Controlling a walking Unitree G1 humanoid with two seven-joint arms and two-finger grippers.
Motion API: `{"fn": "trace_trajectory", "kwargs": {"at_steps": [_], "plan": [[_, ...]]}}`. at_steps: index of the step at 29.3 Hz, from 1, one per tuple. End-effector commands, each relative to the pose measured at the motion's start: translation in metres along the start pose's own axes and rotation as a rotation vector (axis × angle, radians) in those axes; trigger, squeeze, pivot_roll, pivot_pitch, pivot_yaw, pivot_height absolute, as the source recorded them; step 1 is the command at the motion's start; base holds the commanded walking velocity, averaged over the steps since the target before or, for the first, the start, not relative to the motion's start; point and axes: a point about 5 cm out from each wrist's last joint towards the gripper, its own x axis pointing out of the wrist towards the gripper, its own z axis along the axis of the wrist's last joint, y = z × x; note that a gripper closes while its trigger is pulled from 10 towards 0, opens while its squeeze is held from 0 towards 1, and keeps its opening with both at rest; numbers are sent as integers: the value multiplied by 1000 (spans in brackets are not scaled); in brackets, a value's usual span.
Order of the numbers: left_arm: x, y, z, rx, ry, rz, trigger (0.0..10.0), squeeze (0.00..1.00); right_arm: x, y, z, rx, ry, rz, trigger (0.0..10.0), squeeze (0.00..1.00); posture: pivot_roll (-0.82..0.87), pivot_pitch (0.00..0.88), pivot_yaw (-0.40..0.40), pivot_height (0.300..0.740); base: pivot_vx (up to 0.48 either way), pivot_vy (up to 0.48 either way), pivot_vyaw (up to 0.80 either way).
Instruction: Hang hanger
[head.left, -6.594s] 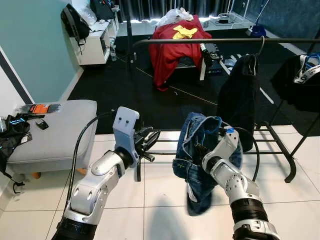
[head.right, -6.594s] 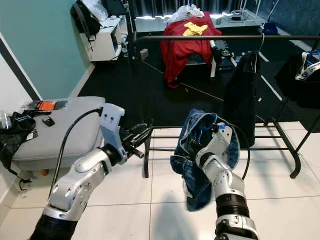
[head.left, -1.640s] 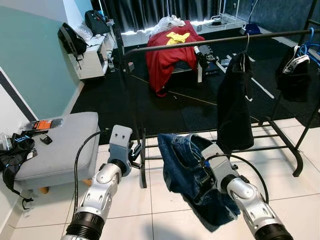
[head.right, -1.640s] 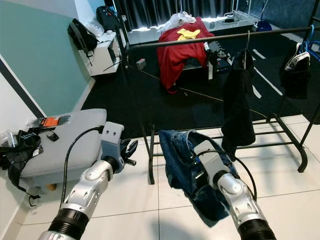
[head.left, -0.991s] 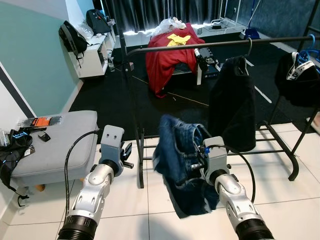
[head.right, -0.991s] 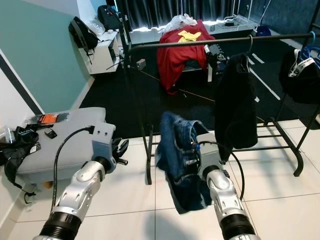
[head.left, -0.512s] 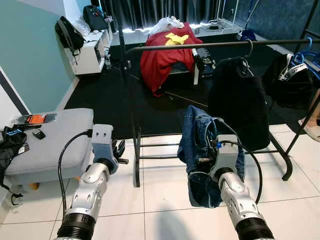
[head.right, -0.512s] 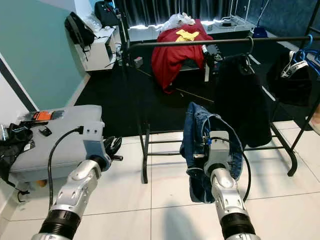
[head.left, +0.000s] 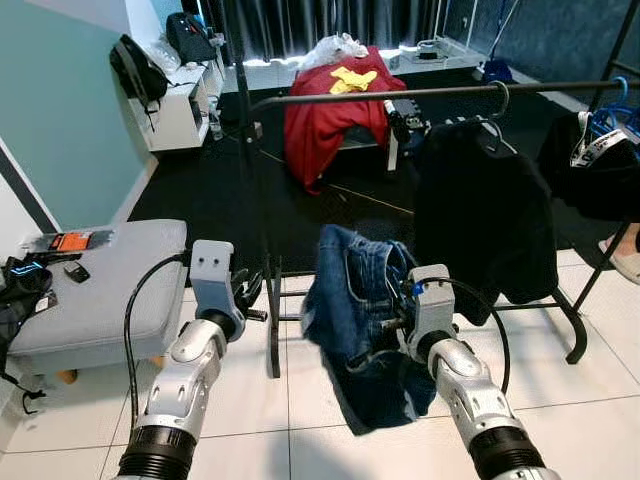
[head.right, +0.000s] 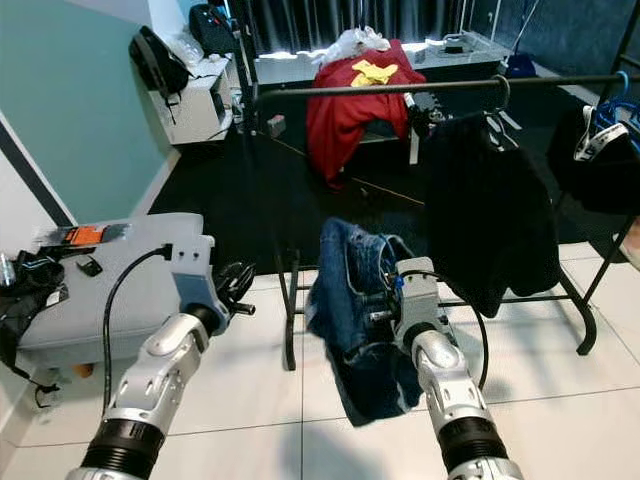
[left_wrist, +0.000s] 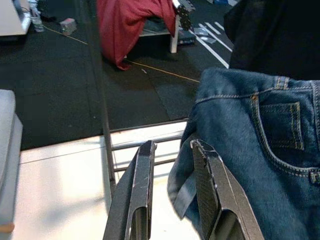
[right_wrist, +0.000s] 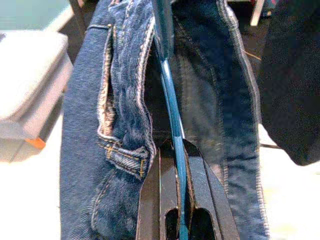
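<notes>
Right tool (right_wrist: 172, 150) is clenched on the thin blue hanger (right_wrist: 167, 90), wire pinched between both fingers; jeans (head.left: 355, 300) are draped over the hanger and hang in front of the robot, low, well under the rail (head.left: 400, 93). Left tool (left_wrist: 172, 185) is released, fingers apart, empty, just beside the jeans' edge but not touching as far as I can tell.

Change vs half a second ago: jeans were bunched to the right, close under the black garment (head.left: 480, 215); now they sit more centre-left, spread wider, hem trailing lower. Right arm has swung the load leftward and a bit down. Left arm moved more, down and away from the rack post (head.left: 262, 250). Camera shifted a little too, so part of this is view drift.

Meaning: hanger is not on the rail yet. Load is moving toward the free stretch of rail left of the black garment, but the hook needs a big lift before it can go over. Hook itself is hidden behind denim in the head views, so its orientation is unclear. Swinging denim could snag the lower rack bars.

Writing: none readable. Orange item (head.left: 68, 241) on the grey ottoman (head.left: 110, 290) is too small to read; jeans patch shows no legible label.
</notes>
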Motion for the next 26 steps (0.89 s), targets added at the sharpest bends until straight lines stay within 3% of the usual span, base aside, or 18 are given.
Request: {"fn": "trace_trajectory", "kwargs": {"at_steps": [1, 26], "plan": [[-2, 4, -4, 9, 23, 8, 10000, 0, 2, 2, 10, -6, -38, 8, 10000, 0, 41, 40, 74, 740, 285, 0, 0], [-4, 4, -5, -8, 26, 10, 10000, 0, -1, -12, 16, -3, -47, -32, 10000, 0, 32, 39, 75, 740, 283, 0, 0]]}}
